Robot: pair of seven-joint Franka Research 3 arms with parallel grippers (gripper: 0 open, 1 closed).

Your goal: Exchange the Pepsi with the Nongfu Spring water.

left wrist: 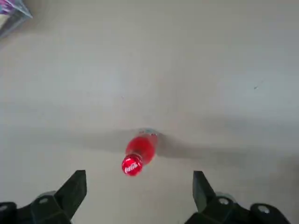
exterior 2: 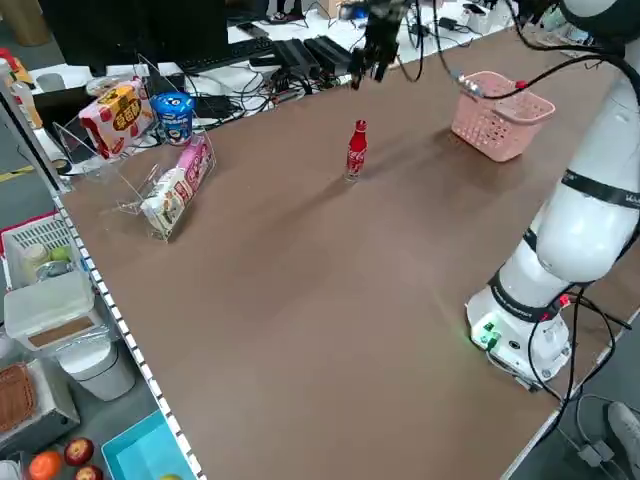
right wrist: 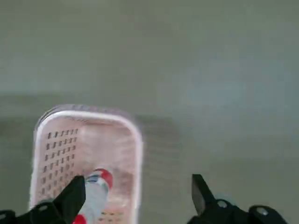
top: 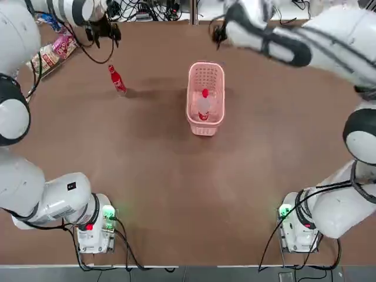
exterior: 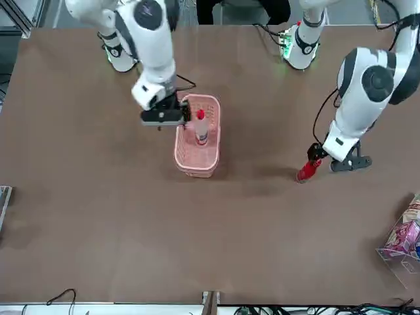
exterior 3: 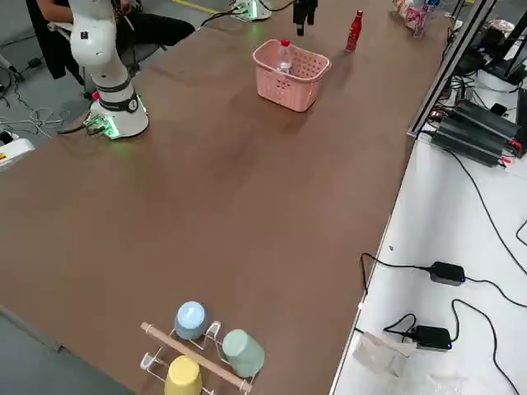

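Standing upright in the pink basket [top: 217,73]: the Nongfu Spring water [top: 204,104].

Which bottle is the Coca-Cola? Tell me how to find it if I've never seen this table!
Start at the pink basket in the middle of the brown table. Look toward the robot's left side, where a small bottle stands alone on the bare tabletop. That is the Coca-Cola: slim and red all over, unlike the clear water bottle with a red cap standing inside the basket.
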